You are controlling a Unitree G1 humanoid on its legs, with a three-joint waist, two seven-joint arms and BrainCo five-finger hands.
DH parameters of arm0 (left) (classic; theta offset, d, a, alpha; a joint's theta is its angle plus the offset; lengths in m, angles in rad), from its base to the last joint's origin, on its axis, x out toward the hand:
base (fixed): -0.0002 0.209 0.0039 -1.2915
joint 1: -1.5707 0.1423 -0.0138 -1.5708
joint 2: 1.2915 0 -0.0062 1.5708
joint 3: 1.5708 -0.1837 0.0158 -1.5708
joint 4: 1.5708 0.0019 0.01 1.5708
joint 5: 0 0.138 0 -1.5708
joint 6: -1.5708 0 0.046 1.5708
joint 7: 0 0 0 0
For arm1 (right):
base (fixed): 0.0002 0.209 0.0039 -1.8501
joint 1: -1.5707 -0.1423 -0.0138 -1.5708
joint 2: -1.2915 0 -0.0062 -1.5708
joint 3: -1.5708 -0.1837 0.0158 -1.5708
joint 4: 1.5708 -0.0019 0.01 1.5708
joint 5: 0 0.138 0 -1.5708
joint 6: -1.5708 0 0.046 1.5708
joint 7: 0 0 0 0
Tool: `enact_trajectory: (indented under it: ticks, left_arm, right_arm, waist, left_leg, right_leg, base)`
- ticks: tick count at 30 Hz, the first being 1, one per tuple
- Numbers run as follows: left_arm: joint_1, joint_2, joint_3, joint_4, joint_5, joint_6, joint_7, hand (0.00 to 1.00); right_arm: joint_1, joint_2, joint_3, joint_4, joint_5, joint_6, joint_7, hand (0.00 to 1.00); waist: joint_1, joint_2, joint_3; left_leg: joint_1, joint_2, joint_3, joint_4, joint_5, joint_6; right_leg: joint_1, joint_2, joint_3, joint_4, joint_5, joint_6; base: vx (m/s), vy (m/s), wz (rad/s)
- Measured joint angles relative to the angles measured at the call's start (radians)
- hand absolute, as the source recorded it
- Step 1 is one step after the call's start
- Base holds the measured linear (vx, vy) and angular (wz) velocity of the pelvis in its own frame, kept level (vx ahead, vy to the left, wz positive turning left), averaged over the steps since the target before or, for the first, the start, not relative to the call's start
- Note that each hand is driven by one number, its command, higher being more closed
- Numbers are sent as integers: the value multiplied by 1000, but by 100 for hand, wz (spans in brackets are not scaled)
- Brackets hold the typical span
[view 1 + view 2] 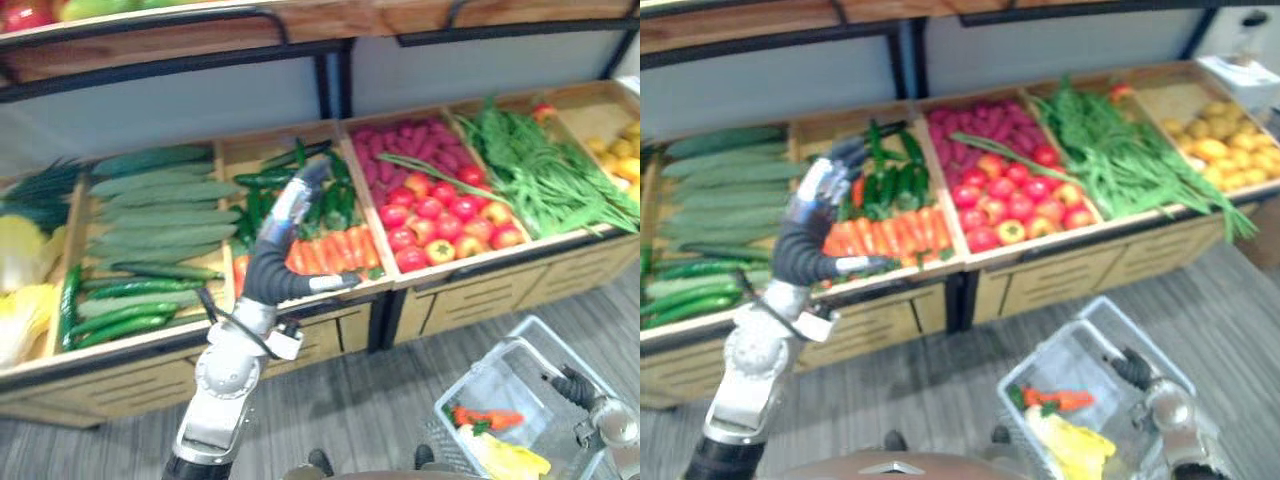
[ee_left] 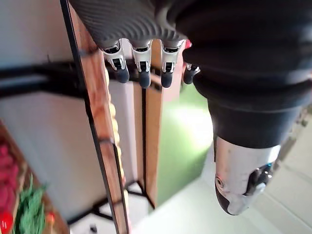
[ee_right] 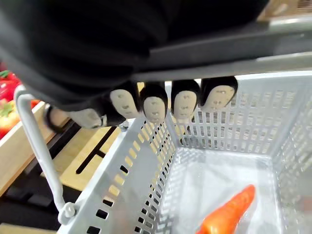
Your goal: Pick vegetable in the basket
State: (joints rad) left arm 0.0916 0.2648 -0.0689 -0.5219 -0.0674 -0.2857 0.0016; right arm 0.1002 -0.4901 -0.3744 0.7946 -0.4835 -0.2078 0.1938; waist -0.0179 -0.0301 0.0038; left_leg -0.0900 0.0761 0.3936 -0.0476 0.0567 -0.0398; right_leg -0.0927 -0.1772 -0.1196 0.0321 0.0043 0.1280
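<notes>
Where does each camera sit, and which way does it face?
Left eye view: head, looking down at the vegetable stand and basket; left hand raised by the carrots, right hand on the basket.
Right eye view: same scene, offset.
Left wrist view: along straight fingers toward a wooden shelf.
Right wrist view: past fingers curled on the handle into the basket; a carrot there shows from the head too.

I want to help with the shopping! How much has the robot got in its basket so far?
Done: two carrots and something yellow lie in the basket. In hand: the right hand grips the basket's handle; the left hand is open and empty, raised by the stall's carrots. Left: picking another vegetable.
</notes>
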Motion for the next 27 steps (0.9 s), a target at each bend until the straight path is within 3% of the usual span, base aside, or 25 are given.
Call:
enact_trajectory:
  ticks: [2, 9, 17, 19, 22, 27]
  left_arm:
    - [21, -33, 62, 3, 0, 0, 24, 0]
    - [72, -114, 313, 95, 17, 11, 92, 0]
    - [92, -180, 622, 385, 141, 105, 231, 0]
    - [93, -185, 696, 484, 179, 129, 285, 0]
    - [92, -194, 771, 654, 175, 154, 330, 0]
    - [94, -206, 877, 1038, 144, 183, 343, 0]
  right_arm:
    - [-15, 39, -75, 84, 44, 13, -29, 100]
    - [-14, 120, -258, 251, 150, 49, -88, 100]
    - [53, 242, -376, 283, 192, 77, -132, 100]
    - [83, 291, -376, 281, 210, 81, -152, 100]
    - [112, 344, -375, 269, 219, 93, -164, 100]
    - [139, 419, -374, 234, 227, 100, -170, 100]
  waist:
    - [6, -2, 1]
    - [24, -8, 2]
    - [26, -21, -10]
    - [33, -45, -24]
    - [37, -61, -38]
    - [33, -44, -40]
  left_leg:
    - [2, -15, -46, -56, 39, 6]
    - [-35, -27, -159, -57, 62, 12]
    - [-48, -26, -215, -56, 71, 8]
    - [-47, -23, -219, -56, 71, 7]
    - [-45, -17, -218, -56, 70, 6]
    - [-33, -20, -213, -57, 62, 11]
  right_leg:
    - [2, -2, -39, 1, -2, 4]
    - [35, -10, -148, 3, -22, 1]
    - [56, -3, -206, 4, -39, -4]
    - [61, 3, -213, 4, -42, -8]
    - [63, 4, -215, 5, -45, -11]
    - [66, -1, -213, 5, -56, -12]
  base:
    - [23, 33, 65]
    - [22, 37, 48]
    - [25, 11, 21]
    - [34, -4, 6]
    - [21, -9, 1]
    - [0, 0, 0]
